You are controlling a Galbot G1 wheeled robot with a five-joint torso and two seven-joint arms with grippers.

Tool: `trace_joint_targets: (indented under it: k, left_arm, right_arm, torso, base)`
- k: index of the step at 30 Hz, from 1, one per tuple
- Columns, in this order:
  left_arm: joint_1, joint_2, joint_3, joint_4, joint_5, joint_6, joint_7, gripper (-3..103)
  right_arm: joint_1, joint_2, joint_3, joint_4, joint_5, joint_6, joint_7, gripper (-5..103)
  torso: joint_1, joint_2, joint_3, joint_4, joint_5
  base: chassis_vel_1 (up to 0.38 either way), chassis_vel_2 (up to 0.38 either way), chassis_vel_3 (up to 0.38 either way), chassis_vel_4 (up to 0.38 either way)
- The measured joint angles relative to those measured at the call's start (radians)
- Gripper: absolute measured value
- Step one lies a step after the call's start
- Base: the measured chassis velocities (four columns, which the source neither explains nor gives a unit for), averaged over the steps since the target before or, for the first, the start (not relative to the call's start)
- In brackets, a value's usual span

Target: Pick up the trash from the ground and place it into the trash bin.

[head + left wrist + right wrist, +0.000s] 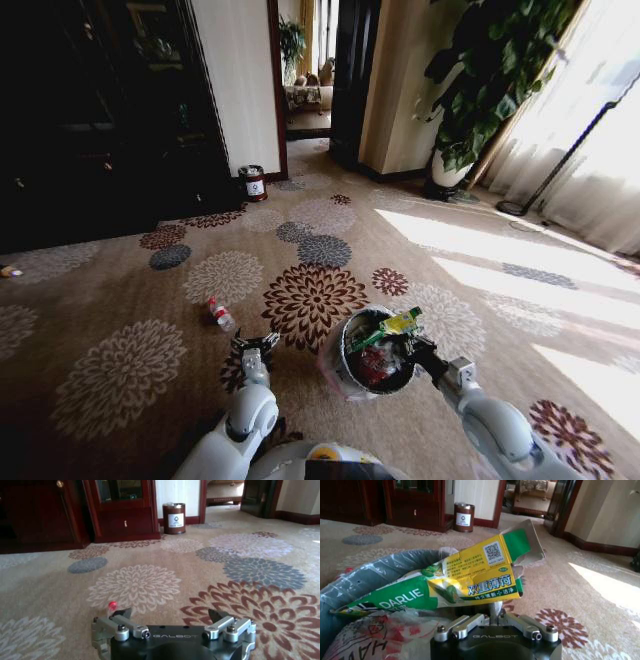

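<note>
A carpeted room with large floral medallions (312, 300) in brown, grey and cream stretches ahead, sunlight falling across it from curtained windows at 2 o'clock. Dark wooden cabinets (100, 110) line the wall at 10 o'clock, and a dark-brown cylindrical bin with a white label (254, 183) stands beside a doorway at 12 o'clock. A large potted plant (480, 90) sits at 1 o'clock.

Close in front, slightly toward 1 o'clock, stands the trash bin (345, 375), a round black bucket with a thin plastic liner. It already holds crumpled red-and-white packaging (375, 633). The right tool (418, 347) hovers at the bin's right rim, its fingers pressed together on a flattened green-and-yellow carton (470, 579) printed with "DARLIE". The carton lies tilted across the bin's opening.

The left tool (255, 345) hangs low over the carpet at 11 o'clock, fingers spread apart and holding nothing. Just beyond it, a clear plastic bottle with a red cap (220, 314) lies on its side on the carpet, apart from the tool.
</note>
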Motion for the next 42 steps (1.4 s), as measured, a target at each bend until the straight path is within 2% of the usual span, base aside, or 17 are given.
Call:
trace_joint_targets:
  k: [22, 29, 34, 37, 42]
  left_arm:
    - [0.003, -0.009, 0.012, 0.024, 0.010, -0.016, -0.006, 100]
    - [-0.024, 0.017, 0.037, 0.068, -0.007, -0.020, 0.012, 100]
    - [-0.100, 0.028, 0.109, 0.125, -0.062, 0.020, 0.019, 100]
    - [-0.158, 0.023, 0.196, 0.162, -0.136, 0.070, -0.040, 100]
    - [-0.152, -0.002, 0.217, 0.133, -0.113, 0.071, -0.051, 100]
  right_arm:
    - [-0.001, 0.001, 0.000, -0.004, -0.001, 0.005, -0.001, 2]
    - [-0.002, 0.010, -0.005, -0.002, 0.001, 0.013, 0.003, 2]
    - [-0.005, 0.019, -0.005, -0.002, 0.000, 0.014, 0.007, 2]
    - [-0.016, 0.025, -0.002, -0.002, -0.006, 0.018, 0.006, 2]
    - [-0.031, 0.035, 0.005, 0.004, -0.006, 0.023, 0.014, 2]
  torso:
    - [0.000, 0.000, 0.000, 0.0003, 0.0000]
    - [0.000, 0.000, 0.000, 0.0002, -0.0001]
    - [0.000, 0.000, 0.000, -0.0005, 0.0003]
    - [0.000, 0.000, 0.000, -0.0007, -0.0002]
    - [0.000, 0.000, 0.000, -0.0001, 0.0001]
  base:
    - [-0.049, 0.356, 0.287, -0.114]
    - [-0.113, 0.256, 0.209, -0.155]
    - [-0.081, 0.060, 0.060, -0.062]
    - [-0.019, -0.008, 0.000, -0.001]
    - [0.000, 0.000, 0.000, 0.000]
